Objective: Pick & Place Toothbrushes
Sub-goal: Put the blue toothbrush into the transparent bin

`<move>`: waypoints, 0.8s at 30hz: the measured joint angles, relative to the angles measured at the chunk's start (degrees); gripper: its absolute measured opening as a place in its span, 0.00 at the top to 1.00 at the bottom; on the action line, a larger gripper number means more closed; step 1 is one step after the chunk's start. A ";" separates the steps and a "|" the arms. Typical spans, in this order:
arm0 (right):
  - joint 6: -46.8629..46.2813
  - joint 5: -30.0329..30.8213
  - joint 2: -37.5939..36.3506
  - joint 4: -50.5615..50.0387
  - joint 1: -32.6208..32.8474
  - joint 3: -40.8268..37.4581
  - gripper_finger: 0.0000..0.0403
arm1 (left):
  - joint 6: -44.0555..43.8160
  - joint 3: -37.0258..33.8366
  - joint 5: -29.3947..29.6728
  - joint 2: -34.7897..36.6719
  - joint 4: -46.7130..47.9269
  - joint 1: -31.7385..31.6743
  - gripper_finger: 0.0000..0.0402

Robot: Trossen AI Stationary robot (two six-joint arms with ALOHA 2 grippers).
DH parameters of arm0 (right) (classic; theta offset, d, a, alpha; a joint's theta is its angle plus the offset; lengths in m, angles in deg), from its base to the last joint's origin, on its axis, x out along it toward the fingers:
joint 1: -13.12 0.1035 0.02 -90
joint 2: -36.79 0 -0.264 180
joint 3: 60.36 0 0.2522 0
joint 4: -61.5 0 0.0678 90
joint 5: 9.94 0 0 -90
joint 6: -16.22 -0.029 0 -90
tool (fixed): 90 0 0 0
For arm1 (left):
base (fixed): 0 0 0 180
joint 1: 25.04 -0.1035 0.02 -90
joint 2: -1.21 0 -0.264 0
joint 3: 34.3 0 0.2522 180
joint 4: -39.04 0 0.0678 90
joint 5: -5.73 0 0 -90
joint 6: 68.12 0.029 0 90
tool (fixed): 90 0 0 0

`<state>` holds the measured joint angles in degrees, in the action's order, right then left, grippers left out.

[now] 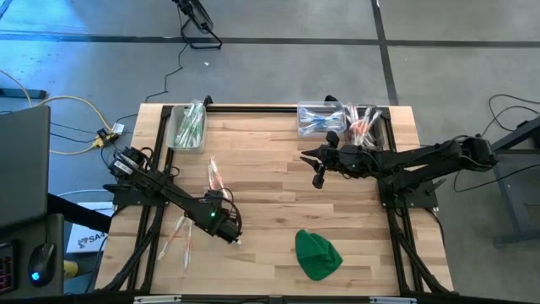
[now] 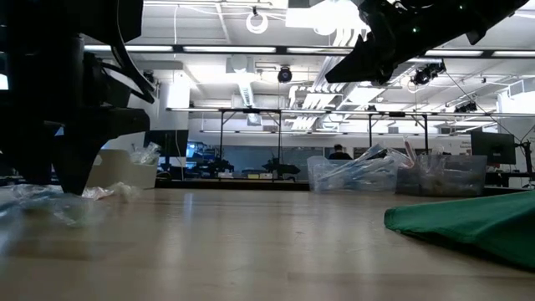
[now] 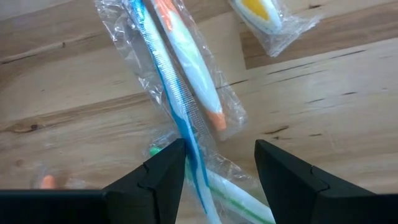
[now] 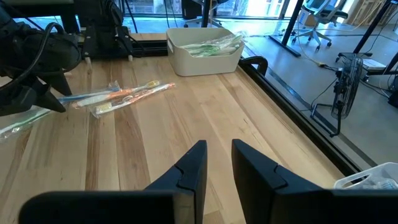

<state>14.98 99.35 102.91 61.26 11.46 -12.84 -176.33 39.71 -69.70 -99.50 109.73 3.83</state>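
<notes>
Left gripper low near table's near edge, fingers spread astride wrapped blue toothbrush; orange one alongside. Green cloth close by. Right gripper raised mid-table, fingers narrowly parted, empty. Bins line far edge

Three bins stood on the counter, with one green cloth; the loose toothbrushes were too overlapped to count.
</notes>
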 joint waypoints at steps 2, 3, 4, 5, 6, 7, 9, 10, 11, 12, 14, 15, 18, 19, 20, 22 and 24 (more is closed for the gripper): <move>0.00 0.00 0.00 0.00 0.00 0.00 0.84 | 0.20 0.00 0.13 0.00 -0.12 0.00 0.54; 0.00 0.00 0.00 0.00 0.02 0.00 0.84 | 0.20 0.00 0.15 0.00 -0.06 0.01 0.54; 0.00 0.00 0.00 0.00 0.02 0.00 0.84 | 0.20 0.00 0.16 0.00 -0.07 0.00 0.54; 0.00 0.00 0.00 0.00 0.01 0.00 0.84 | 0.21 0.00 0.41 0.00 -0.07 0.02 0.54; 0.00 0.00 0.00 0.00 -0.01 0.00 0.84 | 0.23 0.00 0.88 0.00 -0.05 0.00 0.54; 0.00 0.00 -0.02 0.00 0.02 0.00 0.84 | 0.25 0.00 1.31 0.00 -0.05 0.00 0.54; 0.00 0.01 -0.01 0.00 0.00 0.00 0.84 | 0.40 0.00 1.60 0.00 -0.03 0.00 0.54; 0.00 0.02 0.00 0.00 0.00 0.00 0.84 | 0.52 0.00 1.66 0.00 -0.03 0.00 0.54; 0.00 0.00 0.00 0.00 0.01 0.00 0.84 | 0.92 0.00 1.70 0.00 -0.03 0.00 0.54; 0.00 0.00 -0.01 0.00 0.00 0.00 0.84 | 1.14 0.00 1.76 0.00 -0.04 0.00 0.55; 0.00 0.00 0.00 0.00 0.02 0.00 0.84 | 1.41 0.00 2.15 0.00 0.00 0.00 0.57; 0.00 0.01 -0.01 0.00 0.00 0.00 0.84 | 1.45 0.00 2.34 0.00 0.00 0.00 0.60; -0.01 0.00 0.00 0.00 0.00 0.00 0.84 | 1.47 0.00 2.95 0.00 0.03 0.00 0.68; 0.00 0.00 0.00 0.00 0.02 0.00 0.84 | 1.47 0.00 2.97 0.00 0.08 0.00 0.71; 0.00 0.00 0.00 0.00 0.01 0.00 0.84 | 1.47 0.00 2.99 0.00 0.14 0.00 0.73; 0.00 0.00 -0.01 0.00 0.01 0.00 0.84 | 1.47 0.00 3.03 0.00 0.15 0.00 0.79; 0.00 0.00 0.00 0.00 0.00 0.00 0.84 | 1.54 0.00 3.04 0.00 0.18 0.00 0.84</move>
<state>14.98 99.35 102.91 61.26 11.46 -12.84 -174.79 39.71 -66.66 -99.50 109.92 3.83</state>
